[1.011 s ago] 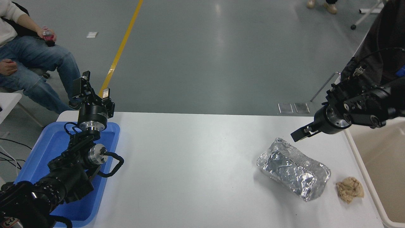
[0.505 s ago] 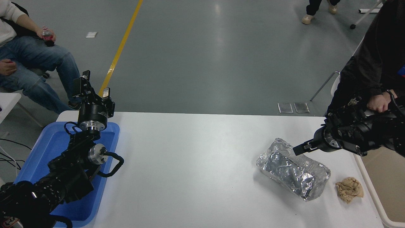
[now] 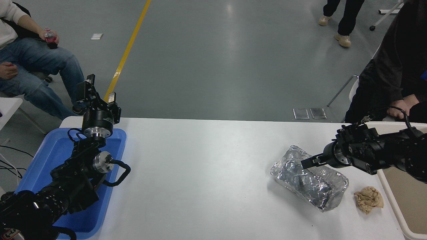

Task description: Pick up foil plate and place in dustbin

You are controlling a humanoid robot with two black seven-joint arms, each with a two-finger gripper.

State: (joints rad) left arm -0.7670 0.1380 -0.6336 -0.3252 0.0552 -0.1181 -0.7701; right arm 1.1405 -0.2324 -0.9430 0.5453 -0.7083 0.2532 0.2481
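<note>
From the head view we see the right gripper point(image 3: 306, 162) has dropped lower since a second ago, now right over the foil plate point(image 3: 309, 178) on the white table point(image 3: 200, 173); can't tell if its fingers are apart. Brown paper ball point(image 3: 368, 198) sits just beside the plate, dustbin point(image 3: 397, 200) at right. Left gripper point(image 3: 96, 93) is parked above the blue tray point(image 3: 50, 160), fingers apart.

The white tabletop point(image 3: 206, 173) carries a shallow blue tray point(image 3: 40, 160) at its left end, overhanging the near-left corner. Toward the right lies the foil plate point(image 3: 308, 183) (crinkled silver, set at a slant), with a crumpled brown paper ball point(image 3: 368, 199) just beside it, nearer the right edge, not touching it.
</note>
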